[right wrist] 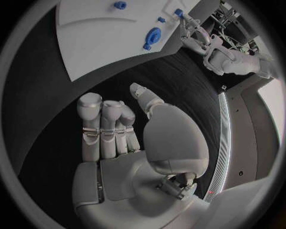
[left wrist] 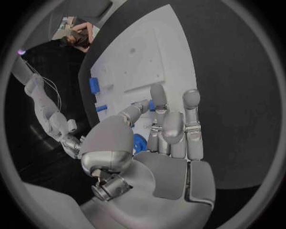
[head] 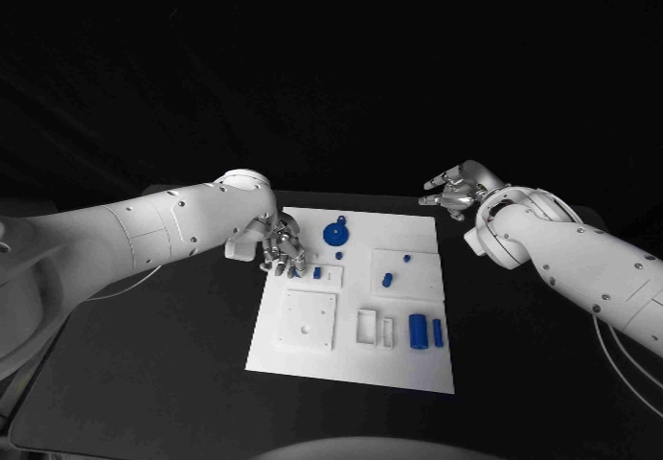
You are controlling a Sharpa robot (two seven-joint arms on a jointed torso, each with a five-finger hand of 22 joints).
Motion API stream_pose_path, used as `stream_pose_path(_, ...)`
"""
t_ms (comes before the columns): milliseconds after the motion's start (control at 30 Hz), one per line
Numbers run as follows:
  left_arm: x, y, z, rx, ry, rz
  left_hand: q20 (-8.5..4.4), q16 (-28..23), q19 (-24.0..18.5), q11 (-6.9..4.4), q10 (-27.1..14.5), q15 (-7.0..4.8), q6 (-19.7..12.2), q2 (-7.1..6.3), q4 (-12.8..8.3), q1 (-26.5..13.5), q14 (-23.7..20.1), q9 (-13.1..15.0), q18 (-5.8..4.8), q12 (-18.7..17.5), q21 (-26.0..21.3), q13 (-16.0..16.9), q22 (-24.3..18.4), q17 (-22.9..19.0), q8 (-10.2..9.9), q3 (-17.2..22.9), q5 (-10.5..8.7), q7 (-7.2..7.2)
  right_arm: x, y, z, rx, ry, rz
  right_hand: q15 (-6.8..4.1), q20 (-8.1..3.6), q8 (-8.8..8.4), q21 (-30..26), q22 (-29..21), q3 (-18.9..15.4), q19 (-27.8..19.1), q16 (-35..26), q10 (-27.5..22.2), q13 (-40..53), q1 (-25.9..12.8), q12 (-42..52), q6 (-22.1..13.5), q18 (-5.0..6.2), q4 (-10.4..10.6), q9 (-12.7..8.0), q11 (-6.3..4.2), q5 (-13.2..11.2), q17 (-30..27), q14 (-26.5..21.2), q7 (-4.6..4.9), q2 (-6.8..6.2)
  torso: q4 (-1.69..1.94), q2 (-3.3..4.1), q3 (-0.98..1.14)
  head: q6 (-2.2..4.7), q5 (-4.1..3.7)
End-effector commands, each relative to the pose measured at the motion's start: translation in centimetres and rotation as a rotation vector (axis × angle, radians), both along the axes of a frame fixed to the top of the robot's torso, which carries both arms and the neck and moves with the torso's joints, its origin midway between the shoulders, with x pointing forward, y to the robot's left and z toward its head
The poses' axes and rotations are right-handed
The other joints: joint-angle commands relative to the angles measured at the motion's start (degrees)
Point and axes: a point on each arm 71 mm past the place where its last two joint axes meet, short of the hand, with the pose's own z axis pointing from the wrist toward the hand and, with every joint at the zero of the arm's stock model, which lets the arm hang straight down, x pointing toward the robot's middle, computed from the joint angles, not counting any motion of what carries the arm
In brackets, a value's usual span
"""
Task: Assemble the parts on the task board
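Left robot hand pinches a small blue part at the task board's left edge; right robot hand hovers beyond the far right corner, fingers loosely apart, empty.

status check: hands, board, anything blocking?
Left hand at task board left edge, fingertips on a small blue part. Right hand off the board's far right corner, holding nothing. Nothing blocking.

white task board, scattered blue parts
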Motion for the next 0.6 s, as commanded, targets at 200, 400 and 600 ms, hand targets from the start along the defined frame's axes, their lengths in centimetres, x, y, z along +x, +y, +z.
stream_pose_path(200,-0.12,-0.43,-0.28,0.010,-0.024,0.004,0.21,0.12,-0.01,-0.22,1.70,-0.26,2.41,0.88,-8.44,1.34,0.13,0.03,0.51,0.36,0.16,0.08,1.03,-0.03,0.39,8.45,0.08,-2.26,-0.05,0.13,0.01,-0.010,0.001,0.013,0.09,-0.16,-0.35,-0.22,1.98,0.08,3.13,-0.30,-0.31,0.07,-0.18,0.16,0.15,0.41,-0.41,-0.07,-0.16,0.02,0.09,0.36,0.16,0.53,-0.01,0.02,0.04,-0.11,-0.08)
stream_pose_path(400,-0.33,-0.71,-0.44,0.022,-0.043,0.007,0.25,0.28,0.10,-0.24,1.83,-0.24,2.43,0.94,-8.43,1.39,0.22,-0.16,0.56,0.37,0.15,0.06,1.02,0.16,0.37,8.39,0.03,-2.26,-0.06,0.12,0.02,-0.010,0.001,0.013,0.09,-0.16,-0.35,-0.22,1.98,0.08,3.13,-0.30,-0.31,0.07,-0.18,0.16,0.15,0.41,-0.41,-0.07,-0.16,0.02,0.09,0.36,0.16,0.53,-0.02,-0.01,0.03,-0.15,-0.11)
stream_pose_path(600,-0.55,-0.94,-0.53,0.028,-0.056,0.012,0.31,0.36,0.22,-0.24,1.93,-0.21,2.44,0.97,-8.43,1.38,0.30,-0.45,0.63,0.32,0.11,-0.02,1.00,0.24,0.35,8.31,-0.02,-2.26,-0.06,0.15,0.02,-0.009,0.000,0.014,0.09,-0.16,-0.35,-0.22,1.98,0.08,3.13,-0.30,-0.31,0.07,-0.18,0.16,0.15,0.41,-0.41,-0.07,-0.16,0.02,0.09,0.36,0.16,0.53,-0.01,0.00,0.04,-0.20,-0.15)
